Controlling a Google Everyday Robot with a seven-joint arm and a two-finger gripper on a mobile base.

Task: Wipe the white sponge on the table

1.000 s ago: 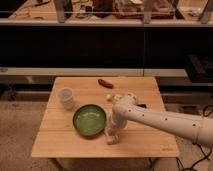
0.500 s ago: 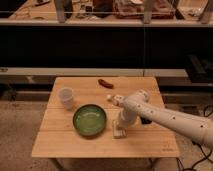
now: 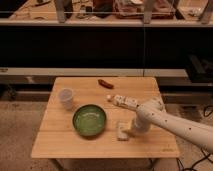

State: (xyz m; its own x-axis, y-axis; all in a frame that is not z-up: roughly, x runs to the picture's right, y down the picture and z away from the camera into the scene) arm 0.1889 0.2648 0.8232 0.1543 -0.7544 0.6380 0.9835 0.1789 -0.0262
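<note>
The small off-white oblong sponge (image 3: 121, 132) lies flat on the square light-wood table (image 3: 65, 142) with its pale planked top, toward the front edge and slightly right of the middle, just beside the round green bowl (image 3: 90, 120) but apart from its rim. The robot's white arm (image 3: 172, 121) reaches in from the right edge, bends downward, and brings the gripper (image 3: 127, 131) right onto the sponge's right side; it appears to be touching or pressing it, though whether its fingers are spread or clamped on the block I cannot tell. By its look the sponge is light, soft and compressible, so it should give under pressure and drag easily across the wood; the sensible hold is across its short sides near the middle, with gentle downward force so it neither folds nor slips out. It could be shoved into the bowl if the stroke runs toward the left edge. Near the left edge stands a translucent white cup (image 3: 66, 98); a small reddish-brown object (image 3: 105, 83) lies toward the back edge, and a white-capped bottle with coloured print (image 3: 123, 101) rests behind the gripper.
</note>
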